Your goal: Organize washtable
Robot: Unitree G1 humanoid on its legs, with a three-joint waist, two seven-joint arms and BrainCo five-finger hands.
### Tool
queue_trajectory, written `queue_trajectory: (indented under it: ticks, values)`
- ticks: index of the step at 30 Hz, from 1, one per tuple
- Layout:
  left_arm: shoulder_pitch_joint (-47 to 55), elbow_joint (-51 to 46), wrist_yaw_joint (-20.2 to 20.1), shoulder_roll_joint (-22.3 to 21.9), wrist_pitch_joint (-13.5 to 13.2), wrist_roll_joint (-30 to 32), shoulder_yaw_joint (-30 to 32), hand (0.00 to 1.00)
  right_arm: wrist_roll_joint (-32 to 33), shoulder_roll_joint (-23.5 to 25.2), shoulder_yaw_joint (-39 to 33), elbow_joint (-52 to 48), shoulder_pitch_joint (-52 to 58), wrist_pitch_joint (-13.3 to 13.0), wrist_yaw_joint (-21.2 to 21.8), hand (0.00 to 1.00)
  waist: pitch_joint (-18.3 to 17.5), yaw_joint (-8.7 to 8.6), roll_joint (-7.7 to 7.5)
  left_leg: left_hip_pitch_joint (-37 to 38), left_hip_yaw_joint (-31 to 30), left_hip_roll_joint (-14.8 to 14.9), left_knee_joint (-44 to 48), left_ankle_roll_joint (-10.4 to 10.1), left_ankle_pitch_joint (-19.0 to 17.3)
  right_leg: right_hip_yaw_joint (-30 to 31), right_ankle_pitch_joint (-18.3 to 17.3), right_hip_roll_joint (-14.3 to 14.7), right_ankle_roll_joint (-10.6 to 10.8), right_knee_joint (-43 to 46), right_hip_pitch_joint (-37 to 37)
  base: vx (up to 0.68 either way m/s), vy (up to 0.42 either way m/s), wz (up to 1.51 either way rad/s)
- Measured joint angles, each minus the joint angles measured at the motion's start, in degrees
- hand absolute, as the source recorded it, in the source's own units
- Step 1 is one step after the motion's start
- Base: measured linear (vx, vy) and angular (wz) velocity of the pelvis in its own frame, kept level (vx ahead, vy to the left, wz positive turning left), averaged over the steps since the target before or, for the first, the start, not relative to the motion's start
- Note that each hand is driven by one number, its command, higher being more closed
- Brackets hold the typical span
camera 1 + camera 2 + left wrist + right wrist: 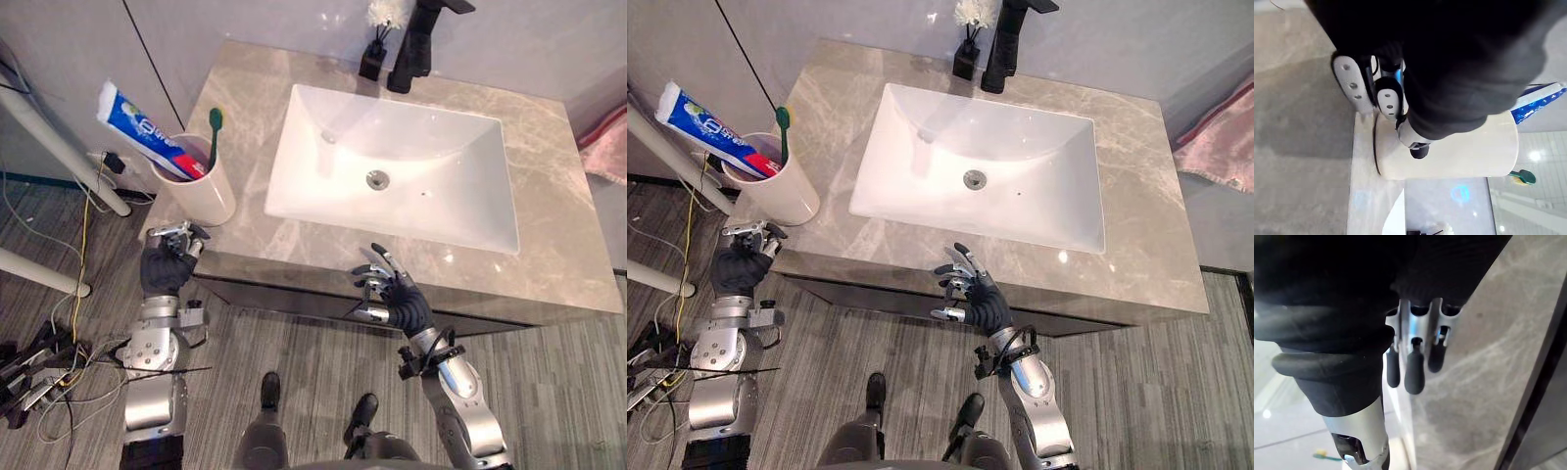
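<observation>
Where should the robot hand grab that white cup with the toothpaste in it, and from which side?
Probably its bare lower wall, from the counter's front edge, where the left robot hand is. The white cup stands upright, and the toothpaste tube and toothbrush sticking out block a top grasp.

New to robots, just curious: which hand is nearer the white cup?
The left hand, close beside the white cup at the counter corner; the right hand sits further along, before the sink.
</observation>
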Motion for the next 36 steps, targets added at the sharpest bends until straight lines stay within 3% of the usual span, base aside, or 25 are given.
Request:
queue_trajectory:
  ticks: [16,36]
  values:
    - [-6.6,2.8,0.5,7.5,1.2,0.7,0.0,1.0,0.0,-0.2,0.5,-0.9,-0.4,-0.9,1.1,0.0,1.4,0.0,0.08,-0.6,1.6,0.3,0.0,0.0,0.0,1.6,0.5,0.2,-0.4,0.0,-1.7,0.01,0.014,-0.05]
    - [-11.5,5.0,1.0,7.4,2.4,0.7,-4.0,1.0,0.0,-1.0,1.9,-2.2,-1.0,-1.0,1.0,0.0,2.4,-0.35,0.52,-1.1,2.8,0.3,0.0,0.0,0.0,2.9,0.9,0.2,-0.5,0.0,-2.9,0.01,0.012,-0.03]
